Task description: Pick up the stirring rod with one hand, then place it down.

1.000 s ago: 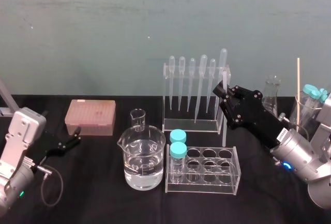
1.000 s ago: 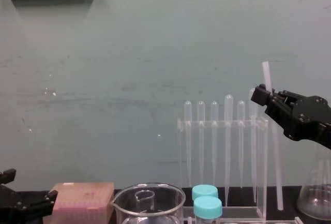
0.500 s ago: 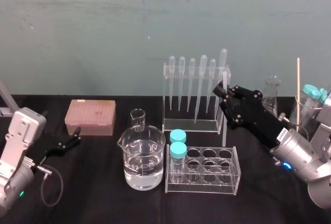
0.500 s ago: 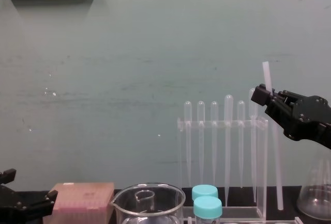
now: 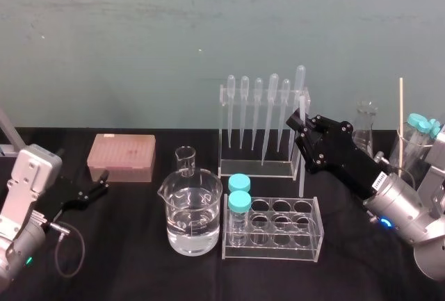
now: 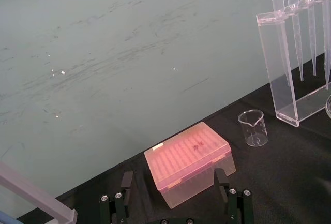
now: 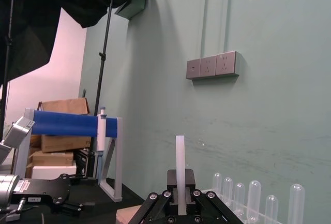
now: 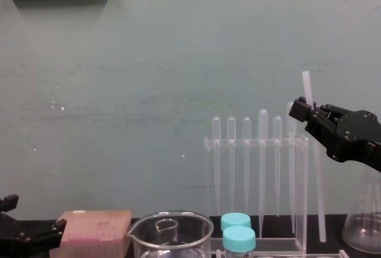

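Note:
My right gripper (image 5: 298, 121) is shut on the stirring rod (image 8: 320, 201), a thin translucent-white rod held almost upright just right of the pipette rack (image 5: 259, 134). The rod's top sticks out above the black fingers (image 8: 299, 107); its lower end hangs close above the table. In the right wrist view the rod (image 7: 180, 154) rises straight from between the closed fingertips of the gripper (image 7: 180, 189). My left gripper (image 6: 173, 177) rests low at the left, open, pointing at a pink tip box (image 6: 188, 162), with nothing between its fingers.
A water-filled beaker (image 5: 191, 212) and a small beaker (image 5: 185, 158) stand in the middle. A tube rack (image 5: 278, 230) with two blue-capped tubes sits in front. A flask (image 5: 365, 127) and a container with a wooden stick (image 5: 410, 144) stand far right.

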Robot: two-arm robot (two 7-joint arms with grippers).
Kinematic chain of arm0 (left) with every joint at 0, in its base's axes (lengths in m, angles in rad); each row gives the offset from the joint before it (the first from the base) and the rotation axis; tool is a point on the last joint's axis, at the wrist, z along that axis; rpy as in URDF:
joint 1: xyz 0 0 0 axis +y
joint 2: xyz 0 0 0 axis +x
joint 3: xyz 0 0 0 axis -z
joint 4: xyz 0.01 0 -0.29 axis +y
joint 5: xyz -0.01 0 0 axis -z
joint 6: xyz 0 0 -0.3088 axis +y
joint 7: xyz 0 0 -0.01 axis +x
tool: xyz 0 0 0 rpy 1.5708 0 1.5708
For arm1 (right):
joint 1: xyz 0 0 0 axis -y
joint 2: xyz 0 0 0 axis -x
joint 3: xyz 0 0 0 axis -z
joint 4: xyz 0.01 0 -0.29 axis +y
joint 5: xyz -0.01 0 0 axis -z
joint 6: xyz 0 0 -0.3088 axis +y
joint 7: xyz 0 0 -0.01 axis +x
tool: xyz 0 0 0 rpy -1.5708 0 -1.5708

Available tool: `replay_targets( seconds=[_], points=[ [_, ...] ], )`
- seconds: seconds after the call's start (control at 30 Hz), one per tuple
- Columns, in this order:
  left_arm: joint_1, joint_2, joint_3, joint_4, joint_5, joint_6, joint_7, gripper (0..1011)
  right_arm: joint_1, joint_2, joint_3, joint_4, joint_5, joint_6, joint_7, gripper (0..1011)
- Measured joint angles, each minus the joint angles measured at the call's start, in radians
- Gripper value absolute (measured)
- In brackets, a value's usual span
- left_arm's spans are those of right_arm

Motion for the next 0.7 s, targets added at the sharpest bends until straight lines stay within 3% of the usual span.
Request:
replay_targets(
  seconds=[0.7],
  points=[
    [0.0,0.0,0.0,0.0,0.0,0.0,0.0,1000,0.0,0.0,0.0,0.0,0.0,0.0,0.0,72]
  ],
)
